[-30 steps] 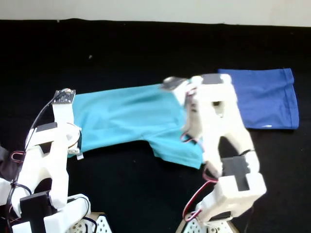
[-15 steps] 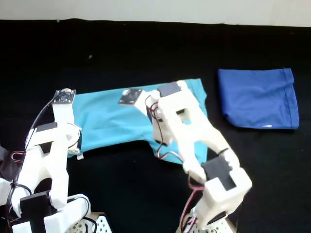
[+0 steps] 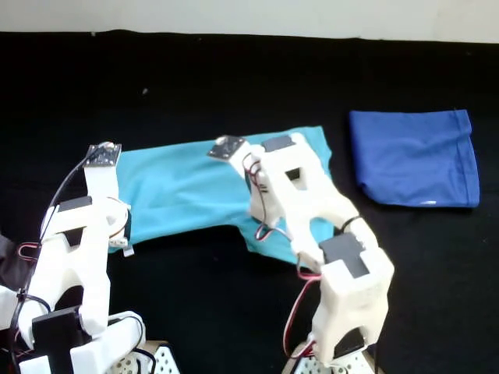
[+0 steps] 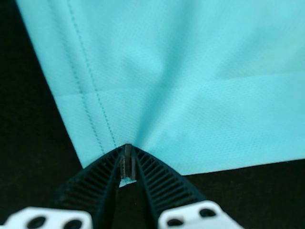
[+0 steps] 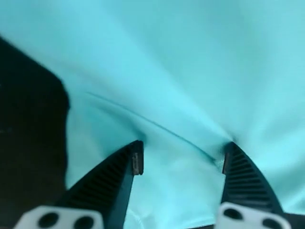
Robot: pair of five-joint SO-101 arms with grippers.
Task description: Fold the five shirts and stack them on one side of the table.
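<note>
A teal shirt [image 3: 187, 187] lies spread across the middle of the black table [image 3: 195, 78]. In the left wrist view my left gripper [image 4: 127, 160] is shut on the teal shirt [image 4: 190, 71] at its hemmed corner, where the cloth puckers. The left arm [image 3: 78, 241] stands over the shirt's left end. My right gripper [image 5: 183, 160] is open, its fingertips [image 5: 137, 160] pressed down into the teal cloth [image 5: 167, 57] with a fold line between them. The right arm [image 3: 300, 195] covers the shirt's right half. A folded blue shirt [image 3: 413, 156] lies at the right.
Bare black table runs along the back and in front between the two arm bases. A pale wall strip [image 3: 249, 15] marks the far edge. A small white tag [image 3: 125, 249] shows by the left arm.
The right arm swung left from beside the blue shirt to over the teal shirt's middle, then came back slightly right. The left arm has stayed where it was.
</note>
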